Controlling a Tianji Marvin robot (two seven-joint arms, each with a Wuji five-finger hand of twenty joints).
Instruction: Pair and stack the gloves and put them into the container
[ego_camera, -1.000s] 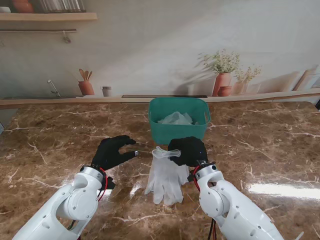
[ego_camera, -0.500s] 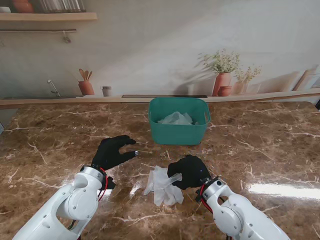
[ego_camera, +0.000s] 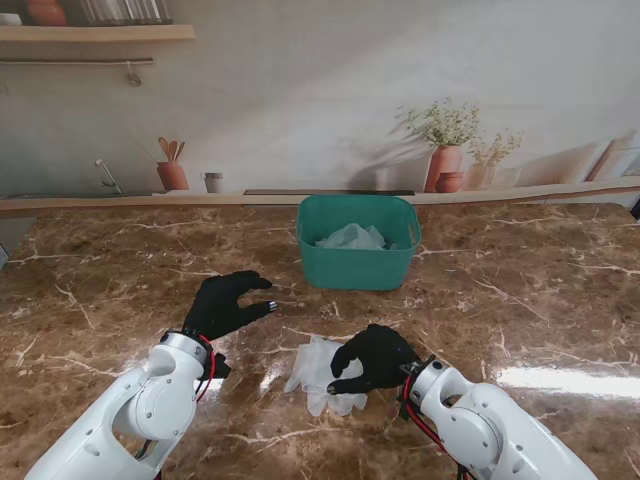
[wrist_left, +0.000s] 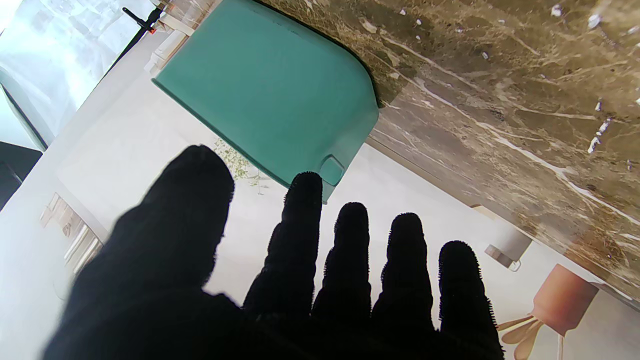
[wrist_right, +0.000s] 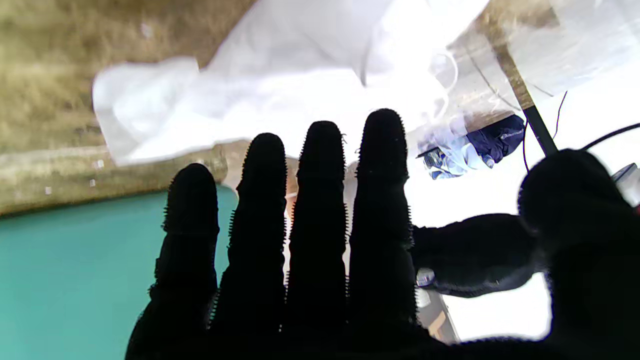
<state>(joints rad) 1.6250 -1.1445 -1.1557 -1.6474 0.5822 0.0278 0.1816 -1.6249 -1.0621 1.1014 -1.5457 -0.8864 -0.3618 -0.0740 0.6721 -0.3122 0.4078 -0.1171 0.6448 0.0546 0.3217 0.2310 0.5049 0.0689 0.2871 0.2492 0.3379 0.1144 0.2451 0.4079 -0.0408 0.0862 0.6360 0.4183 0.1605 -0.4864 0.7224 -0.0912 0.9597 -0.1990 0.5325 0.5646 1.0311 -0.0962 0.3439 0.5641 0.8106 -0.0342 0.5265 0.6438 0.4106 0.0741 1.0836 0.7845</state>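
Under my right hand lies the bundle of white gloves, crumpled on the counter, with the hand resting over its right edge. The fingers are stretched forward and only loosely curled; from these views I cannot tell whether any of them actually pinch the material, so I would not call it a firm hold. Ahead of that hand, farther from me and well apart from the bundle, stands the green container, and something pale and translucent already sits inside it, which I take to be gloves placed there, though I cannot make them out clearly.

My left hand hovers off to the left of the bundle, apart from it, fingers spread and holding nothing; its wrist view shows the container wall ahead of the fingertips.

By my judgement the task is partway through: one lot seems to be in, and this bundle has yet to be lifted across and dropped in.

Counting: one container, one bundle on the counter, apparently a stacked pair, though the layers are too rumpled to count surely, and two hands.
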